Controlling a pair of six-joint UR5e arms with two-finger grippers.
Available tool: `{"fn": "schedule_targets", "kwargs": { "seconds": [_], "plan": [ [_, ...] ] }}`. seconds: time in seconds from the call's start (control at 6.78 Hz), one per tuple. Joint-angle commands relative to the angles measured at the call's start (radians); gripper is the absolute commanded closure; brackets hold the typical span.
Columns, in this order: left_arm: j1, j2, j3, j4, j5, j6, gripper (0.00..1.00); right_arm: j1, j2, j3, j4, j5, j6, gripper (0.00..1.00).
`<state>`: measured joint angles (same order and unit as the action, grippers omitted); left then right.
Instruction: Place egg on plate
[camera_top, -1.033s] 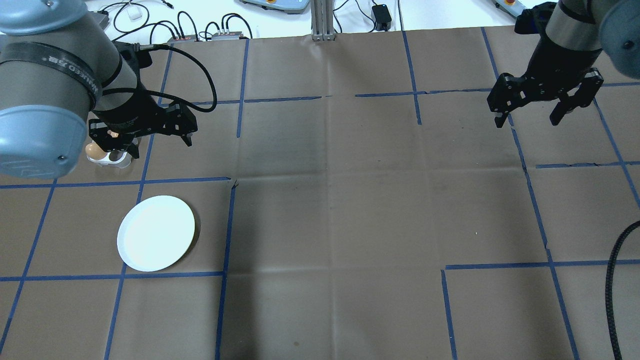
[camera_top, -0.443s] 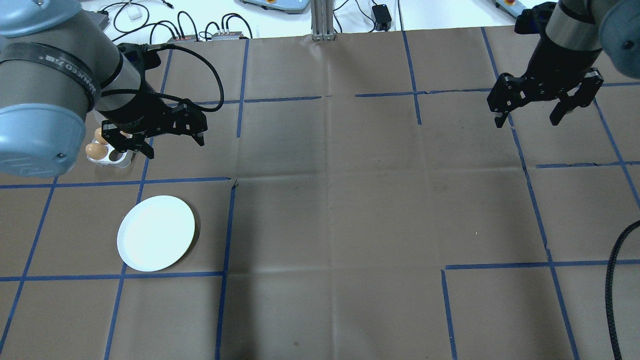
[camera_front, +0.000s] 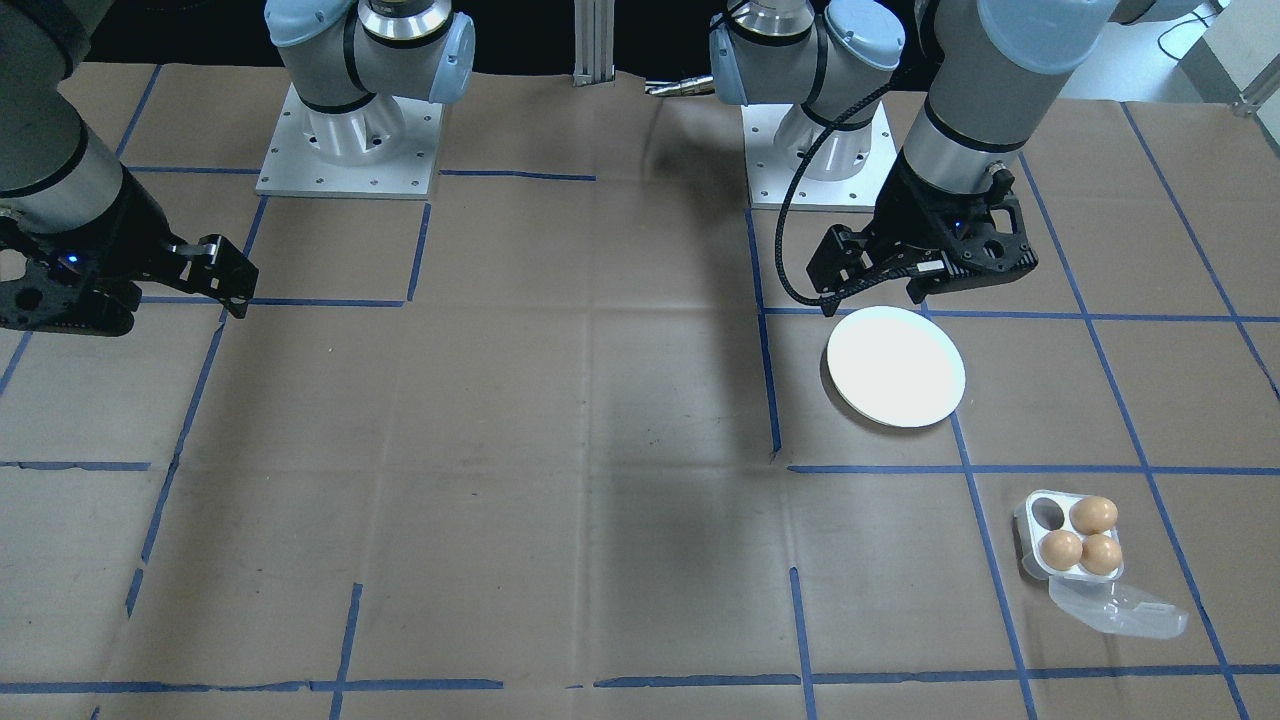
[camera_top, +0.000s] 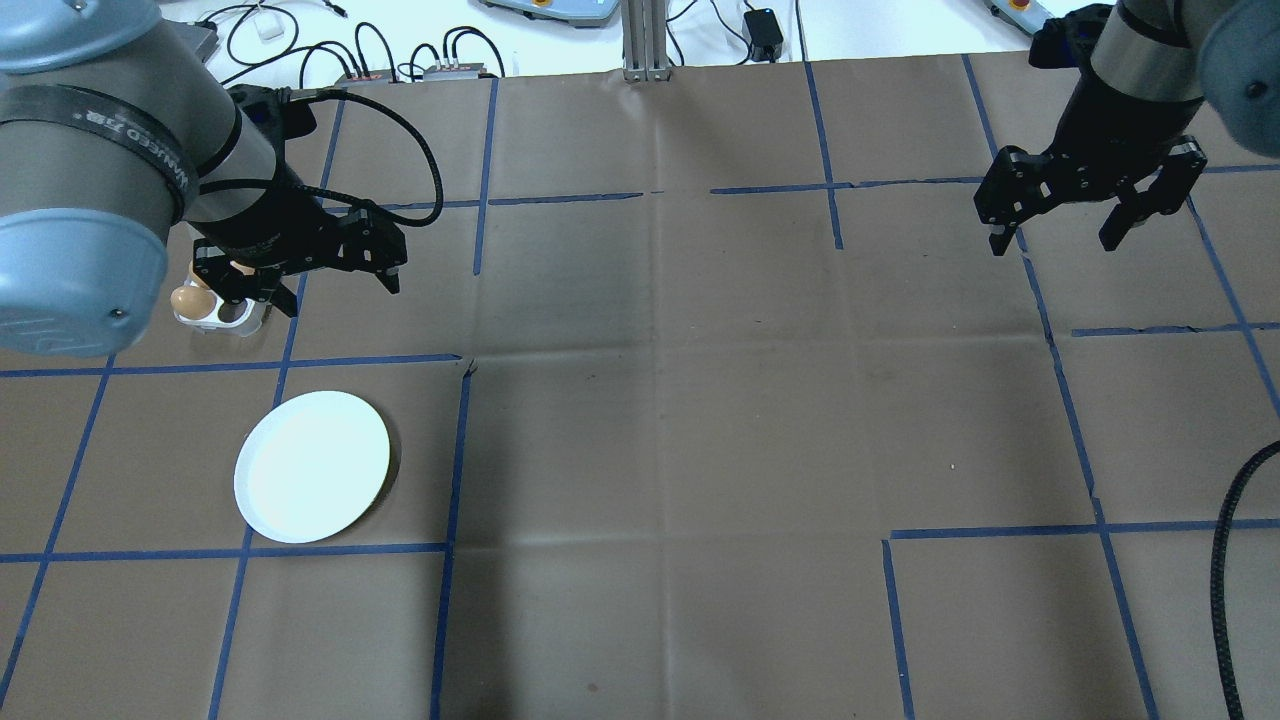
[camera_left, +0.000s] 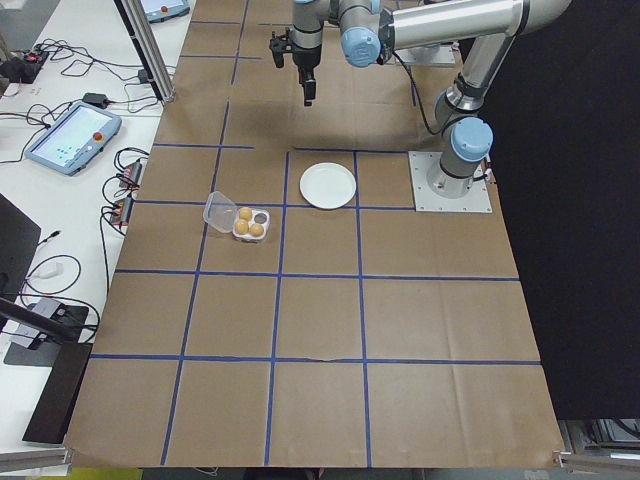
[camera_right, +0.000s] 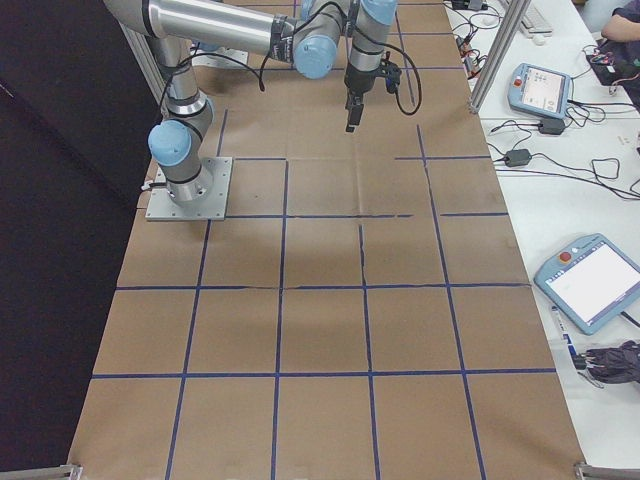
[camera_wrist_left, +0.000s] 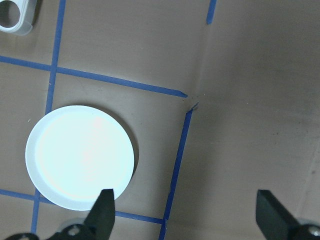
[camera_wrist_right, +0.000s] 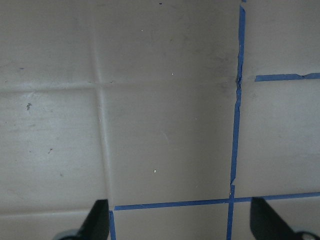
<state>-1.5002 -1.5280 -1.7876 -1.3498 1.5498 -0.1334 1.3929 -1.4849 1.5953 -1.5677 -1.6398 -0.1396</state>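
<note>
Three brown eggs (camera_front: 1083, 538) sit in a clear plastic four-cup egg tray (camera_front: 1068, 538) at the robot's left end of the table (camera_top: 660, 420), the fourth cup bare and the tray's lid lying open beside it. In the overhead view the left gripper (camera_top: 338, 290) hangs high over that end, partly covering the tray, so only one egg and a bit of clear plastic show past its black body; its fingers are spread wide apart with nothing between them, as the left wrist view confirms, both dark fingertips (camera_wrist_left: 104, 210) framing bare brown paper. Nearer the robot than the tray, and apart from it across a line of blue tape (camera_top: 380, 359), lies the plate (camera_top: 312, 466), round, white and flat on the paper, with nothing on it. No egg is on the plate; all three visible eggs remain in their cups. The table's middle is bare brown paper with a blue tape grid to either side. At the far right the right gripper (camera_top: 1060, 246) hovers above the paper, well away from tray and plate, its fingers likewise held wide apart around nothing.
</note>
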Motion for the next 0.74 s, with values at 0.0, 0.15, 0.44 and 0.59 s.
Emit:
{"fn": "schedule_targets", "kwargs": {
  "seconds": [0.0, 0.15, 0.44, 0.59],
  "plan": [
    [0.000, 0.002, -0.010, 0.003, 0.004, 0.023, 0.00, 0.000, 0.000, 0.000, 0.000, 0.000, 0.000, 0.00],
    [0.002, 0.002, -0.015, 0.003, 0.006, 0.044, 0.00, 0.000, 0.000, 0.000, 0.000, 0.000, 0.000, 0.00],
    [0.113, 0.003, -0.016, -0.011, 0.006, 0.051, 0.00, 0.000, 0.000, 0.000, 0.000, 0.000, 0.000, 0.00],
    [0.246, -0.007, -0.016, -0.028, 0.006, 0.049, 0.00, 0.000, 0.000, 0.000, 0.000, 0.000, 0.000, 0.00]
  ]
}}
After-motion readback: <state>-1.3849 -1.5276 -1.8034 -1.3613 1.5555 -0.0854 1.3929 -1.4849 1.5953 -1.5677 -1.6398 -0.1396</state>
